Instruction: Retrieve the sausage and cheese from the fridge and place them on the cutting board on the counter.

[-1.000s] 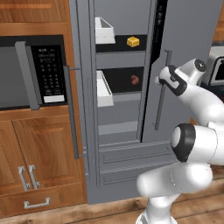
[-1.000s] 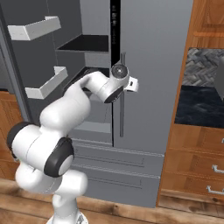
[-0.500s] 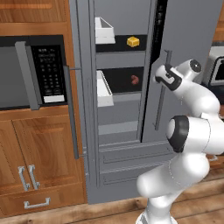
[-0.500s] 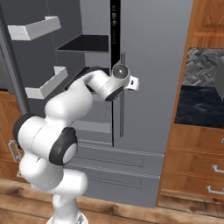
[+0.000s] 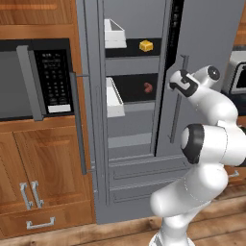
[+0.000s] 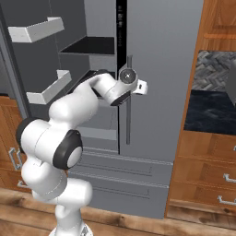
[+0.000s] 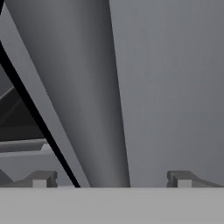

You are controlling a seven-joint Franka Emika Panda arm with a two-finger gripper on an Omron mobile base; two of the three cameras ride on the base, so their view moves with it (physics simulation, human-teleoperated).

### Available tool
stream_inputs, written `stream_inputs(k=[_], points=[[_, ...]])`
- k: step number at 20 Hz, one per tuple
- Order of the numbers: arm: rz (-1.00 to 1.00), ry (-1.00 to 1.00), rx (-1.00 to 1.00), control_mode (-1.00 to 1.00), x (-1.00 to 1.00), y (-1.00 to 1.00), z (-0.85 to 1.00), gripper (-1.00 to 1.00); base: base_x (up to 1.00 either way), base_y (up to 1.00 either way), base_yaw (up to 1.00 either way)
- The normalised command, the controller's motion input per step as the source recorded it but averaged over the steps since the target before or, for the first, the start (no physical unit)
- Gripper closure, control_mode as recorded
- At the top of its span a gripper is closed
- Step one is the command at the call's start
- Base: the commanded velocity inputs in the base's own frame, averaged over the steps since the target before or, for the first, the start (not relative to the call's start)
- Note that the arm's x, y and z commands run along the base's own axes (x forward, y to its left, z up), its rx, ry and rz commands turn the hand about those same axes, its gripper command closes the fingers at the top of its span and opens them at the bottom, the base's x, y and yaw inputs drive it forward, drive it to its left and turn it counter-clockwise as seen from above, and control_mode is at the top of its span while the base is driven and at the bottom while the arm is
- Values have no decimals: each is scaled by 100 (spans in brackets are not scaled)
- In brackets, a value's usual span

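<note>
Since a second ago your wide-open, empty gripper [image 5: 177, 84] has edged toward the tall grey steel fridge's [image 5: 139, 120] right door edge; the reddish-brown sausage [image 5: 148, 87] lies just left, inside.

Fridge [image 5: 206, 43]: plain grey steel body, doors and lower drawers; long grey bar handles. Interior shelves are black; door bins [image 5: 113, 32] are white.

Cheese [image 5: 146, 45]: bright yellow-orange, against the black upper shelf.

Sausage [image 5: 148, 87]: reddish-brown, against the black shelf below.

Microwave [image 5: 33, 79]: black front panel with pale keypad markings, grey window and grey handle.

Cabinets [image 5: 43, 168]: warm orange-brown wood with visible grain; silver handles.

Floor [image 5: 120, 235]: brown wood planks.

Counter [image 6: 209, 110]: dark black with faint pale veining; the wall above it carries a grey herringbone pattern.

Arm [image 6: 69, 115]: glossy white links with dark joints.
</note>
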Motion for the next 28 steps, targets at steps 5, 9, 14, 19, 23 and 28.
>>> stream_inputs(k=[5,9,14,19,23,28], points=[[0,-3,0,-100,12,0,-6,-100,0,0,0],[0,0,0,-100,48,7,0,100,0,0,0],[0,0,0,-100,34,0,0,100,0,0,0],[0,2,1,-100,-2,-5,8,100,0,0,0],[0,0,0,-100,-54,-52,16,100,0,0,0],[0,0,0,-100,-90,-86,16,100,0,0,0]])
